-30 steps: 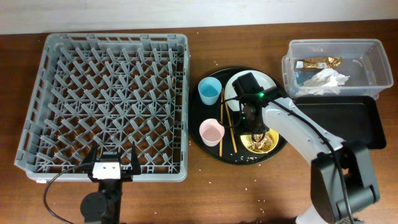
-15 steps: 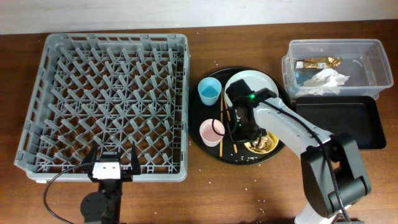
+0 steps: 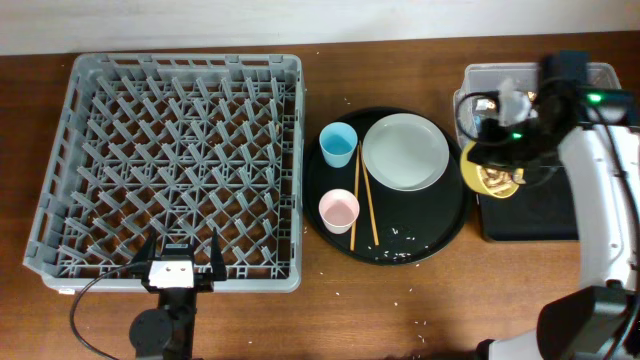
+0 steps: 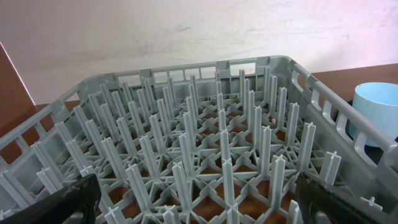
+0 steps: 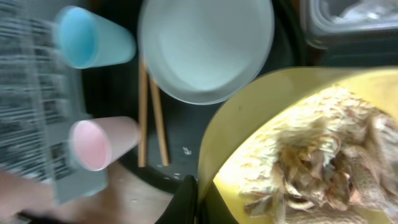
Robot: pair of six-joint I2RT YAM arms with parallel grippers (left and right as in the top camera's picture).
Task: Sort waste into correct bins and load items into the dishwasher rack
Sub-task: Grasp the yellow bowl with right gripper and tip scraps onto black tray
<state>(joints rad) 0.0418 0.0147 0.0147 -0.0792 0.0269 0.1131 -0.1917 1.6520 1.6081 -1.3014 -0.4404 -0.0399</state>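
Right gripper (image 5: 198, 200) clamped on rim of small yellow bowl (image 3: 470, 168) holding brownish food scraps (image 5: 323, 162), over left end of shallow black rectangular tray (image 3: 545, 200), left gripper (image 3: 181, 252) jaws spread beside grey pegged plastic crate (image 3: 180, 62)

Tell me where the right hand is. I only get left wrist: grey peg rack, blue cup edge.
Observer: The right hand grips the small yellow bowl by its rim, above the shallow black rectangular tray, at the end nearest the large round black tray.
Operator: Bowl empty?
Observer: No, brownish food scraps fill it.
Operator: What sits by the light blue cup?
Observer: On that round tray: a pale round plate, a pink cup and thin wooden chopsticks.
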